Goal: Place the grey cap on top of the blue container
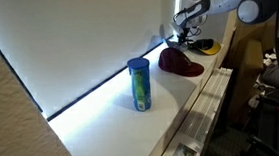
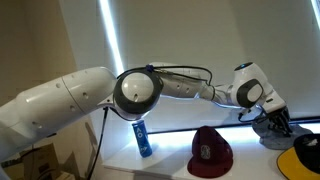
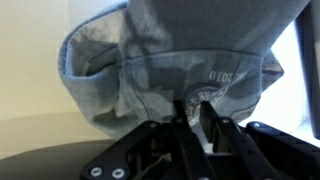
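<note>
The grey cap [image 3: 150, 50] fills the wrist view, its soft grey-blue fabric bunched in front of my gripper [image 3: 195, 108]. The two fingers stand close together, closing on a fold of the cap near its printed emblem. In an exterior view the grey cap [image 2: 272, 131] lies at the far right under the gripper [image 2: 275, 118]. The blue container [image 1: 140, 84] stands upright mid-counter with its blue lid and green-yellow label, well apart from the gripper [image 1: 184, 32]. The container [image 2: 143, 137] also shows under the arm's elbow.
A dark red cap [image 1: 180, 62] lies between the container and the gripper, seen again as the dark red cap [image 2: 210, 152]. A yellow and black cap [image 2: 305, 152] sits at the far end. The white counter [image 1: 104, 131] runs along a bright window, with its edge close by.
</note>
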